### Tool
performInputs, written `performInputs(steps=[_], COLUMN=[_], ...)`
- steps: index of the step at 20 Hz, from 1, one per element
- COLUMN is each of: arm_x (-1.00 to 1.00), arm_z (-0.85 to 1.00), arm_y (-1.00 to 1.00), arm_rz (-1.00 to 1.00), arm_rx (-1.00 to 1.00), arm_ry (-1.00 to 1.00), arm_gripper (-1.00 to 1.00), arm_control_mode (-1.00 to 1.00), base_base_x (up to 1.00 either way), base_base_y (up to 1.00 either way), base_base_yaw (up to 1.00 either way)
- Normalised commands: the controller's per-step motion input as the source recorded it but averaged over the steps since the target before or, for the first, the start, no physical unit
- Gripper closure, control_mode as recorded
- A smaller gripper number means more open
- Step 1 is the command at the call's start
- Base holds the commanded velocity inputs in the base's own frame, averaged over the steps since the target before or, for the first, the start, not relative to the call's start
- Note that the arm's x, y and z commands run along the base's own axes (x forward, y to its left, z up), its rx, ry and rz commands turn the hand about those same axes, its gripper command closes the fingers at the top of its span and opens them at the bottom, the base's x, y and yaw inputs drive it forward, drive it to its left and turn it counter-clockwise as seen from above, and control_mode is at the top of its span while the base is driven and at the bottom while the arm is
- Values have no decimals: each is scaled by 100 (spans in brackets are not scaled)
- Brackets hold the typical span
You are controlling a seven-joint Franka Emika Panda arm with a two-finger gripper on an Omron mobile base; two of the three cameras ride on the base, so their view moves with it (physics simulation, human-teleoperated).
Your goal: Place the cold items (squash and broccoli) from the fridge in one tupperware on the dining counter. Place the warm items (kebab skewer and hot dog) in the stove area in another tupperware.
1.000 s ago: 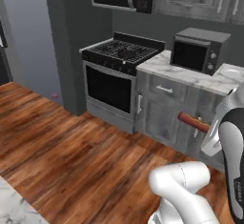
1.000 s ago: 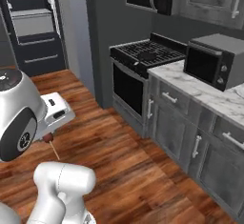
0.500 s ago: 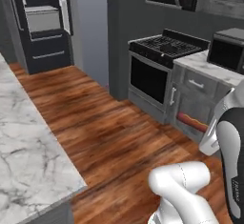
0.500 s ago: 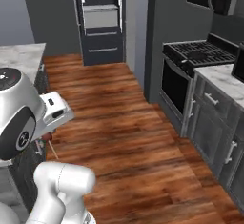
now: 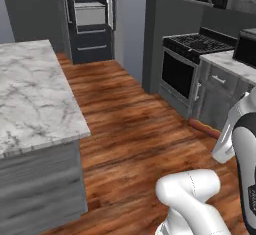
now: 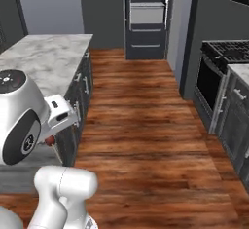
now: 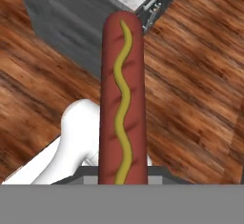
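A kebab skewer (image 7: 121, 99) with a wavy yellow mustard line stands lengthwise up the middle of the hand view, and my gripper (image 7: 122, 174) is shut on its lower end. In the left base view the kebab skewer (image 5: 204, 127) pokes out to the left of my white hand, low beside the arm. A small red end of the kebab skewer (image 6: 49, 140) peeks from under the wrist in the right base view. The marble dining counter (image 5: 35, 89) lies to my left, with its top bare where it shows. The stove (image 5: 199, 42) stands to the right.
The fridge (image 5: 90, 14) stands open at the far end of the room, its shelves showing. Dark cabinets with a marble top (image 5: 225, 64) run beside the stove. Wood floor (image 6: 146, 121) stretches between the dining counter (image 6: 48, 57) and the stove (image 6: 228, 50).
The whole picture has swung, so the base has turned. Stove and microwave slid to the right, while the dining counter and open fridge came into view. The kebab skewer stays in my grip.
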Motion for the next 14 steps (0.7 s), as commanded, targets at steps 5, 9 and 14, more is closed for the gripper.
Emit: performInputs(steps=[5, 9, 14], arm_x=[0, 0, 0], arm_z=[0, 0, 0], arm_y=[0, 0, 0], arm_rz=[0, 0, 0], arm_rx=[0, 0, 0], arm_ry=[0, 0, 0], arm_gripper=[100, 100, 100], arm_control_mode=[100, 100, 100], base_base_x=[-96, -81, -68], base_base_y=[86, 100, 100], base_base_yaw=[31, 24, 21])
